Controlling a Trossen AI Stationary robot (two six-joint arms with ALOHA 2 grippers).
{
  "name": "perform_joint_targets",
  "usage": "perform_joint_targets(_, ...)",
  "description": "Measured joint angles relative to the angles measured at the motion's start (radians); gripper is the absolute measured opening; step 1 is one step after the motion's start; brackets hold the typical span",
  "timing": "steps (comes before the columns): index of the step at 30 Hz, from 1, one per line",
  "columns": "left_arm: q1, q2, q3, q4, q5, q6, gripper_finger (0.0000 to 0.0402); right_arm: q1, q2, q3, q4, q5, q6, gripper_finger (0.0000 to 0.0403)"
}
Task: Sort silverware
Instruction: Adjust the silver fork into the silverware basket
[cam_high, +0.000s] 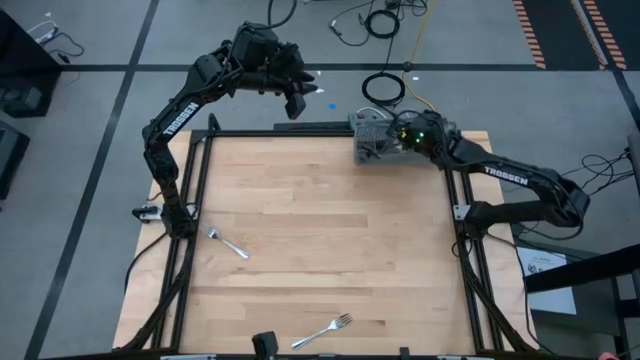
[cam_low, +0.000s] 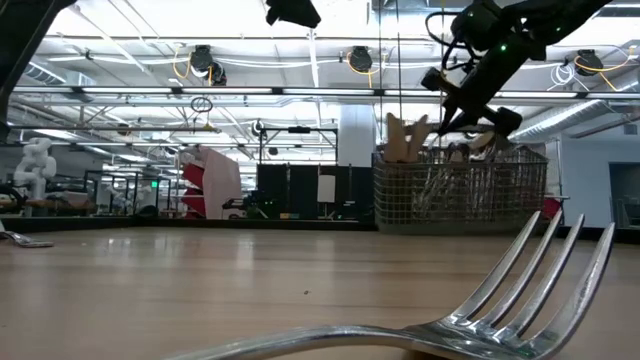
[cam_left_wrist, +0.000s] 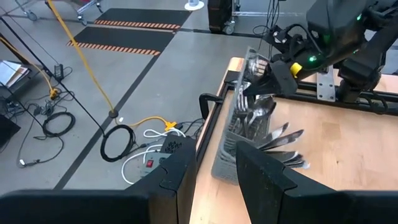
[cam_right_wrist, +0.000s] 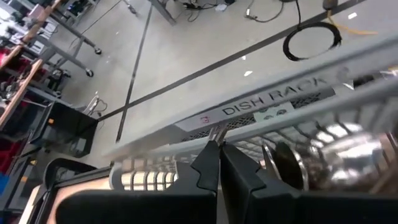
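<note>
The grey mesh caddy (cam_high: 378, 143) stands at the table's far edge, right of centre, and holds several pieces of silverware (cam_left_wrist: 260, 121). My right gripper (cam_right_wrist: 217, 148) is over the caddy's far side, shut, its fingers slanting down into it (cam_left_wrist: 256, 87). My left gripper (cam_high: 296, 104) hangs open, high beyond the table's far edge and left of the caddy, touching nothing (cam_left_wrist: 217, 171). One fork (cam_high: 226, 243) lies flat near the table's left edge. A second fork (cam_high: 326, 331) lies flat at the near edge (cam_low: 500, 300). My right gripper is shut on a slim silver piece; only a thin sliver (cam_right_wrist: 214, 132) shows past the fingertips, pinched between the two fingers. The fingers slant down from above, from the table's right. The caddy's rim and the fingers hide the rest of the piece.
Bare wooden tabletop (cam_high: 330, 230) lies between the caddy and the two forks. Black frame rails (cam_high: 195, 200) run along the left and right edges. Cables (cam_high: 385, 88) lie on the floor beyond the far edge. A label on the caddy reads DISH RACK (cam_right_wrist: 273, 99).
</note>
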Motion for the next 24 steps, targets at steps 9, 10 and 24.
perform_joint_targets(9, 0.0, 0.001, 0.0, 0.017, 0.0, 0.0, 0.0121, -0.02, -0.018, 0.001, -0.04, 0.007, 0.02, 0.0001)
perform_joint_targets(10, 0.0, 0.001, 0.0, 0.017, 0.0, 0.0, 0.0121, -0.023, -0.016, 0.002, -0.046, 0.001, 0.022, 0.0001)
perform_joint_targets(24, 0.047, 0.106, 0.001, 0.027, 0.275, 0.044, 0.0121, -0.037, 0.022, 0.006, -0.056, 0.006, 0.022, 0.0)
